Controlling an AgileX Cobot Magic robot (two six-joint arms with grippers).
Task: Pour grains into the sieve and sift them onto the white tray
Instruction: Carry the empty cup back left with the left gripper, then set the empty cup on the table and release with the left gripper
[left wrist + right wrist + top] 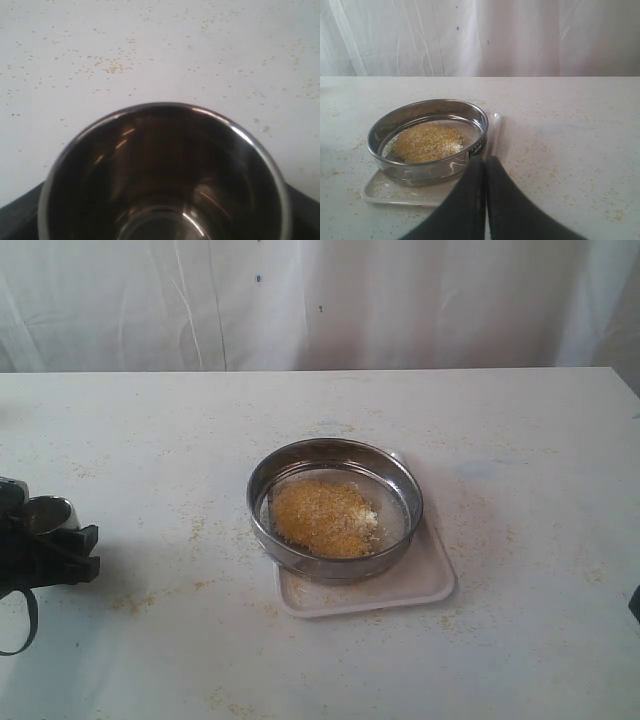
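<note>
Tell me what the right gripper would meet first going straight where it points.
Probably the curtain at the back; the shut right gripper points almost level, well above the table. Its exact slant is unclear, so it might reach the far table edge first.

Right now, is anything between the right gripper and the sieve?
Nothing visible. The shut right gripper points past the sieve, which sits on the white tray with the grains inside; only the table surface lies between them.
</note>
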